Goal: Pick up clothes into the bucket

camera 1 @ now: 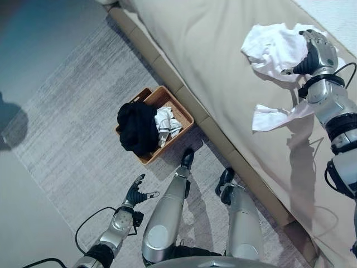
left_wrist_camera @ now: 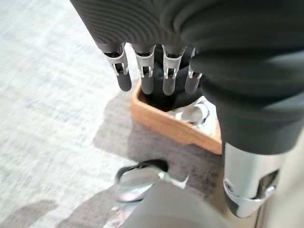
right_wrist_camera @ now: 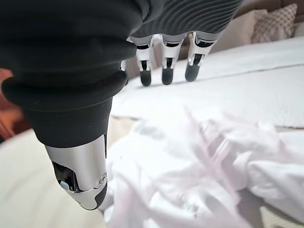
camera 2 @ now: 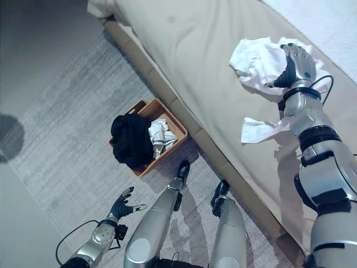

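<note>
A crumpled white garment [camera 1: 273,47] lies on the beige bed [camera 1: 212,50]. My right hand [camera 1: 319,50] rests over its far edge, fingers [right_wrist_camera: 166,71] straight and open, with the cloth [right_wrist_camera: 199,180] just beneath the palm. A sleeve of the same garment lies flat on the bed, closer to me. On the rug beside the bed stands the woven brown basket [camera 1: 181,111], holding a black garment [camera 1: 136,128] and a white one [camera 1: 167,124]. My left hand [camera 1: 135,194] hangs low over the rug, open and holding nothing, short of the basket [left_wrist_camera: 166,126].
The bed's padded base [camera 1: 167,72] runs diagonally right beside the basket. A grey striped rug [camera 1: 72,139] covers the floor around it, with bare floor [camera 1: 33,33] beyond at the left.
</note>
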`<state>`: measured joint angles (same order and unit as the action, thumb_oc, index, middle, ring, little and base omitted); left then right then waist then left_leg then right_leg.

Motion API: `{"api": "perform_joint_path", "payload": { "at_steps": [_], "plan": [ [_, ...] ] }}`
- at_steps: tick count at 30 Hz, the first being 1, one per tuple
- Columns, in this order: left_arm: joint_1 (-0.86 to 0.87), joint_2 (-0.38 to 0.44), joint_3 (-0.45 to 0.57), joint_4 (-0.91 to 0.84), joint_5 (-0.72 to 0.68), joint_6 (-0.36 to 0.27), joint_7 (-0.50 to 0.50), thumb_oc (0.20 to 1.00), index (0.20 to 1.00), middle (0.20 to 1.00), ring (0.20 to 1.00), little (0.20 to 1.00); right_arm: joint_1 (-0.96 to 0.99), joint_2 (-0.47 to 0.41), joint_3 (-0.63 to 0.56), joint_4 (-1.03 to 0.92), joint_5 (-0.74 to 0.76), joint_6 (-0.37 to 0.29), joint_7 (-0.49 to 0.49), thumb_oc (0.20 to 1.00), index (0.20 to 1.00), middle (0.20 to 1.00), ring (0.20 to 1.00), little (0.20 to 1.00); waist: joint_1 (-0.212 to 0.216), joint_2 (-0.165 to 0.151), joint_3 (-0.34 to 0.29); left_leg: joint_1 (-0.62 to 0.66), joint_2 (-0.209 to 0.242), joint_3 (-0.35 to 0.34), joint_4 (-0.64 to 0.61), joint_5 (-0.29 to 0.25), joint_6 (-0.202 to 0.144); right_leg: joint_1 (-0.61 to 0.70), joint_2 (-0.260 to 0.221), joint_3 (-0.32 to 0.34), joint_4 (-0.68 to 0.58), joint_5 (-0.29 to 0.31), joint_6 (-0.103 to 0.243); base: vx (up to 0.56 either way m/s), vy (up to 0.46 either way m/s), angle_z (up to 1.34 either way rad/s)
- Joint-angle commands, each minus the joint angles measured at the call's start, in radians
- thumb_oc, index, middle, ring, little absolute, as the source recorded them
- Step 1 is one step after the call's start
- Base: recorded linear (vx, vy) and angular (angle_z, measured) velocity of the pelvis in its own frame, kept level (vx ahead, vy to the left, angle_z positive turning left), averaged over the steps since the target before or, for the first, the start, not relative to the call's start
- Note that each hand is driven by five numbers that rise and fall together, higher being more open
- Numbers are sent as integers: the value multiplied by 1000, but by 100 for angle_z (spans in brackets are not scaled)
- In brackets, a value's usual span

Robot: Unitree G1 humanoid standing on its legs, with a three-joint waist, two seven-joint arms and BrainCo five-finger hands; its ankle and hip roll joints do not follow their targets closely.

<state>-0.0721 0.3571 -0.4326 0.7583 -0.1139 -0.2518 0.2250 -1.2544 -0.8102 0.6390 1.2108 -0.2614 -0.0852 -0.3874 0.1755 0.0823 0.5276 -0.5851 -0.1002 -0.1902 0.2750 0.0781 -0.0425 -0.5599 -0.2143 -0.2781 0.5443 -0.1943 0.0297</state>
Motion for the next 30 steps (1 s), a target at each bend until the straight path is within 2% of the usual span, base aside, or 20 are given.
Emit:
{"api": "perform_joint_path", "payload": {
  "at_steps": [1, 8, 12, 22, 23, 24, 25, 30],
  "plan": [
    [24, 18, -1, -26, -69, -22, 23, 1000, 1000, 1000, 1000, 1000, -86, -71, 40, 12, 42, 21, -59, 1000, 1000, 1000, 1000, 1000, 26, -14, -8, -9, -40, 17, 129, -138, 26, 48, -47, 33, -51, 64, 78, 92, -37, 33],
    [12, 8, -22, -47, -123, -13, 13, 1000, 1000, 1000, 1000, 1000, -112, -133, -17, 100, 160, 44, -43, 1000, 1000, 1000, 1000, 1000, 47, 11, -8, -54, -58, -19, 80, -102, 23, 1, -73, -6, -43, 61, 79, 27, -4, 24],
    [7, 12, -30, -81, -146, -6, 3, 1000, 1000, 1000, 1000, 1000, -121, -166, -33, 133, 231, 52, -15, 1000, 1000, 1000, 1000, 1000, 50, 13, -8, -84, -60, -17, 75, -97, 24, -41, -72, -1, -39, 63, 78, 20, 27, 9],
    [-17, 11, -51, -175, -182, -1, -9, 1000, 1000, 1000, 1000, 1000, -132, -214, 11, 204, 225, 85, 47, 1000, 1000, 1000, 1000, 1000, 47, 26, -8, -147, -58, -20, 64, -80, 20, -120, -66, 12, -26, 59, 71, 0, -1, 0],
    [-20, 14, -53, -184, -180, 1, -12, 1000, 1000, 1000, 1000, 1000, -122, -220, 27, 210, 204, 88, 62, 576, 576, 576, 576, 576, 45, 26, -8, -154, -57, -20, 64, -79, 19, -129, -68, 14, -24, 59, 70, 0, 0, 0],
    [-21, 16, -54, -189, -182, 1, -17, 1000, 1000, 1000, 1000, 1000, -122, -224, 40, 213, 188, 92, 74, 489, 489, 489, 489, 489, 45, 26, -8, -158, -58, -21, 65, -78, 18, -132, -66, 13, -21, 57, 69, -8, -46, -1],
    [-18, 15, -54, -198, -183, 4, -21, 1000, 1000, 1000, 1000, 1000, -121, -228, 43, 214, 195, 91, 93, 200, 200, 200, 200, 200, 40, 26, -8, -168, -59, -21, 66, -75, 17, -144, -65, 16, -15, 55, 68, -5, -34, -1],
    [-17, 12, -59, -181, -178, 10, -28, 1000, 1000, 1000, 1000, 1000, -126, -220, 61, 205, 194, 83, 105, 200, 200, 200, 200, 200, 31, 23, -8, -171, -57, -19, 60, -70, 15, -157, -62, 24, -13, 56, 66, 0, 0, 0]
  ]
}}
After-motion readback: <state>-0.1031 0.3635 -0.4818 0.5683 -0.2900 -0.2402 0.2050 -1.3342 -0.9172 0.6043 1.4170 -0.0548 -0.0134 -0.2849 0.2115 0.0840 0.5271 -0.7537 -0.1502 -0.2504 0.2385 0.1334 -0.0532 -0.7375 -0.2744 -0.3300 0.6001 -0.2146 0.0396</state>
